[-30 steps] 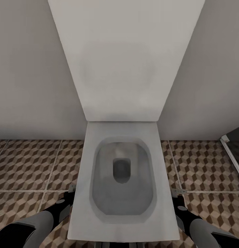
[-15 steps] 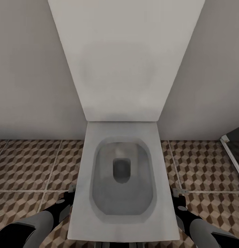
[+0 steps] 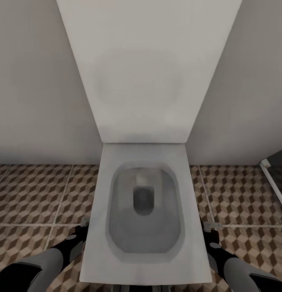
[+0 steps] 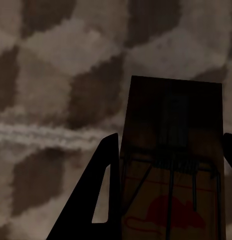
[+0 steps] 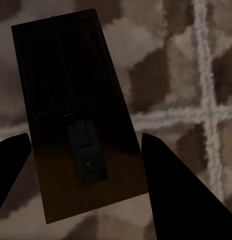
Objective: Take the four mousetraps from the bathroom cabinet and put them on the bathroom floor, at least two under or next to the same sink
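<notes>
Both jaws, head view: my left gripper (image 3: pixel 85 228) and right gripper (image 3: pixel 209 231) hang low over the bathroom floor (image 3: pixel 31 194), one at each side of a white toilet (image 3: pixel 145 211). Fingertips small here; jaw spacing not readable from this view. Toilet lid stands raised against a pale wall (image 3: pixel 31 81). Dark door edge (image 3: pixel 274 170) lies outboard of my right gripper.

Left wrist view: left gripper (image 4: pixel 168 200), jaws closed against the two long edges of a mousetrap (image 4: pixel 173 165). One dark finger (image 4: pixel 95 200) presses one edge; the other shows as a sliver at the opposite edge. Trap runs lengthwise out past my fingertips, wire parts and red mouse print facing the camera. Cube-pattern tile and a pale grout line lie beyond it.

Right wrist view: right gripper (image 5: pixel 85 165), a second mousetrap (image 5: pixel 75 115) between my jaws. Dark fingers (image 5: pixel 181 190) flank it; whether they touch its edges, I cannot tell. Trap extends past my fingertips, wire bar and catch plate facing the camera. Tile with crossing grout lines lies beyond.
</notes>
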You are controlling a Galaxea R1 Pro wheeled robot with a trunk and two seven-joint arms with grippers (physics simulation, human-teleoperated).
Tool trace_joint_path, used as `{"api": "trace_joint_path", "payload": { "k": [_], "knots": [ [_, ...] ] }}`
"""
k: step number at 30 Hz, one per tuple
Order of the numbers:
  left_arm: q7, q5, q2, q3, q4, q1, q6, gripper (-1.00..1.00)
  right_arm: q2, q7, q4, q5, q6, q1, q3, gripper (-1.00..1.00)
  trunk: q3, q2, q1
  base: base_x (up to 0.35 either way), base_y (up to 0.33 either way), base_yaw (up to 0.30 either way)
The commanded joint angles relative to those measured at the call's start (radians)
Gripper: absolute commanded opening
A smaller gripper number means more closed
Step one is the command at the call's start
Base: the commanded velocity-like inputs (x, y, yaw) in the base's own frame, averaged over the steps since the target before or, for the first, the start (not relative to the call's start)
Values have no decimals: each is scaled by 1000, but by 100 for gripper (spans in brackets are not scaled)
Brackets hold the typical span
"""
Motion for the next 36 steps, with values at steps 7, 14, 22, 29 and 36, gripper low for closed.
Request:
{"api": "trace_joint_path", "payload": {
  "k": [7,14,22,29,36],
  "knots": [
    [-2,10,0,-8,2,-1,4,-100,1,0,3,10,-3,0,-7,-100,-1,0,0,0,0,0],
    [-2,10,1,-7,3,-1,1,-100,3,0,4,10,-4,0,-7,-100,-1,0,0,0,0,0],
    [-1,10,2,-7,3,-1,-3,-100,5,1,8,9,-24,-1,-7,-100,-1,0,0,0,0,0],
    [-1,10,2,-7,3,4,-5,-100,4,1,28,10,-88,8,-7,-100,-1,0,0,0,0,0],
    [-2,9,2,-7,2,18,-6,-100,3,1,34,10,-101,11,-7,-100,-1,0,0,0,0,0]
  ]
}}
